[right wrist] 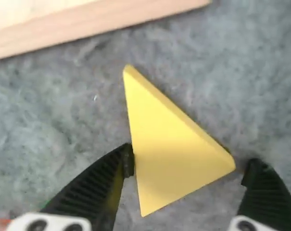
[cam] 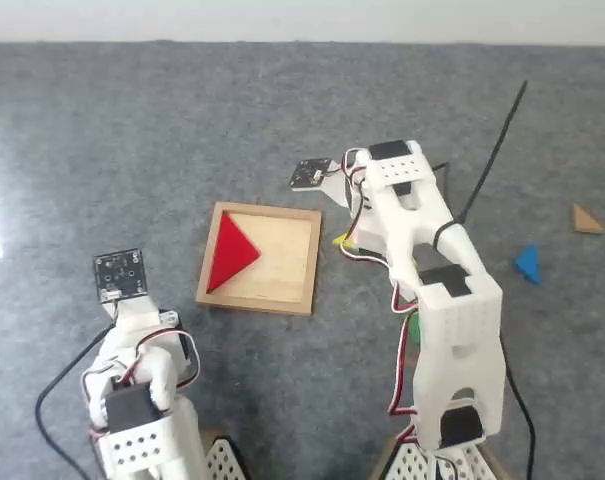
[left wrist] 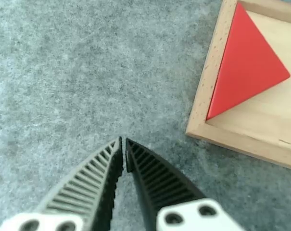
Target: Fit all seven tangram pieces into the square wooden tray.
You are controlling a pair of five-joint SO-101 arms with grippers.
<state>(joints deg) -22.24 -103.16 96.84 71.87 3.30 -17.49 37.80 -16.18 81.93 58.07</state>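
Right gripper [right wrist: 188,163] stood open wide, jaws straddling yellow triangle [right wrist: 169,149], one jaw touching its edge; likely set to pinch. Piece lay on grey surface [right wrist: 39,120] just outside tray [right wrist: 87,24] rim. Left gripper [left wrist: 123,144] was closed, empty, beside tray corner, out of the way.

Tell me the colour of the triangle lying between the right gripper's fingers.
Yellow. The triangle shows best in the right wrist view.

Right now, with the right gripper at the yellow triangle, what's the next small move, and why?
Probably close the right gripper: its open jaws straddle the yellow triangle, which lies on the carpet beside the tray, not yet gripped.
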